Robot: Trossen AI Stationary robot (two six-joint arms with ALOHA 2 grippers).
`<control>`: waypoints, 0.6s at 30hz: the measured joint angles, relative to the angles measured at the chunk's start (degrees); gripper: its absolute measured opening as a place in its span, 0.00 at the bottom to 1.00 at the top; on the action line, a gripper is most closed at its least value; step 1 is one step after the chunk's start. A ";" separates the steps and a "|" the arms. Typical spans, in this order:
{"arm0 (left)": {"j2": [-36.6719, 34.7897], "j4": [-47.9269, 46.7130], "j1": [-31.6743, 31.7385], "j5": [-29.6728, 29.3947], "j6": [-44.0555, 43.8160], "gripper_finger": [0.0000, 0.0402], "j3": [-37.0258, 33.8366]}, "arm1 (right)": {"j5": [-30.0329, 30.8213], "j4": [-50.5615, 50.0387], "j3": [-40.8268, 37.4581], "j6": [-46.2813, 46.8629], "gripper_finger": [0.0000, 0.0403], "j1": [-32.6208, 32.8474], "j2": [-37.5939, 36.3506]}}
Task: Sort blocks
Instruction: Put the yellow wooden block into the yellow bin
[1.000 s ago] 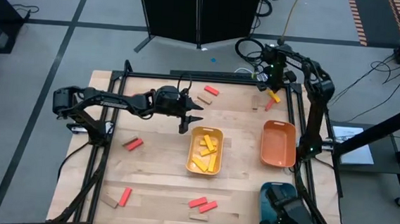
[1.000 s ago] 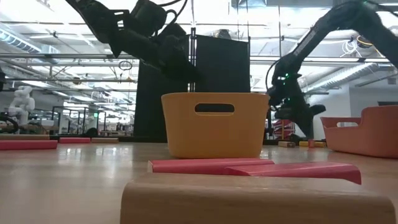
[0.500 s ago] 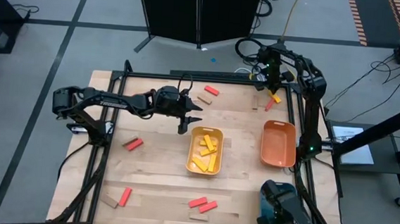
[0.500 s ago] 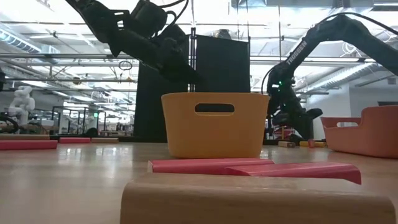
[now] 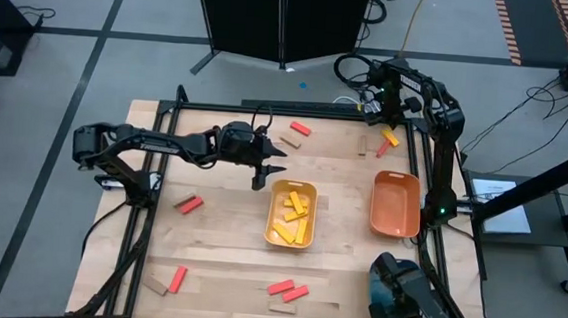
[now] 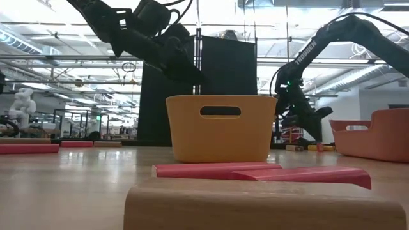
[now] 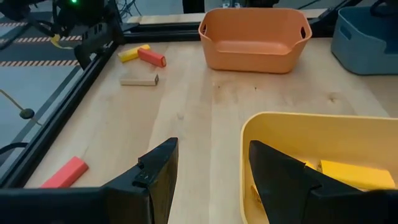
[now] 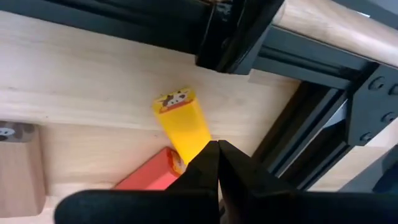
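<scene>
Right gripper [image 8: 214,163] is hovering over the far right corner of the pale wooden table [image 5: 218,245], fingers pressed together on nothing. Directly under its tips a small flat yellow wooden block with a printed end [image 8: 181,126] is lying on the boards, touching a red block [image 8: 146,177], with a tan block [image 8: 18,165] just beside them.

Left gripper [image 7: 208,180] is hanging beside the rim of the yellow rounded plastic tray [image 5: 290,215], fingers parted and empty. Several yellow blocks are already lying in that tray; red and tan ones are scattered across the table, and the orange tray [image 5: 396,204] looks empty.

Handling judgement: blocks are likely light, rigid, smooth-faced, so they could slide or pivot if nudged. Best hold is across the narrow width at mid-length, after opening the fingers.

Hard to read: the closed fingers are covering the near end of the yellow block; the bottom of the low view is blocked by a near tan block.
</scene>
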 joint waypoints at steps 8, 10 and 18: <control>-1.16 -1.35 -0.53 0.04 -0.47 0.48 -0.03 | -2.91 0.89 0.00 2.36 0.00 -0.73 1.23; -1.38 -2.14 -0.48 0.02 -0.61 0.48 0.00 | -4.60 0.59 0.04 2.50 0.00 -0.80 2.58; -3.11 -4.56 -0.48 0.04 0.03 0.48 -0.07 | -6.10 0.72 0.92 1.58 0.00 -0.35 2.51</control>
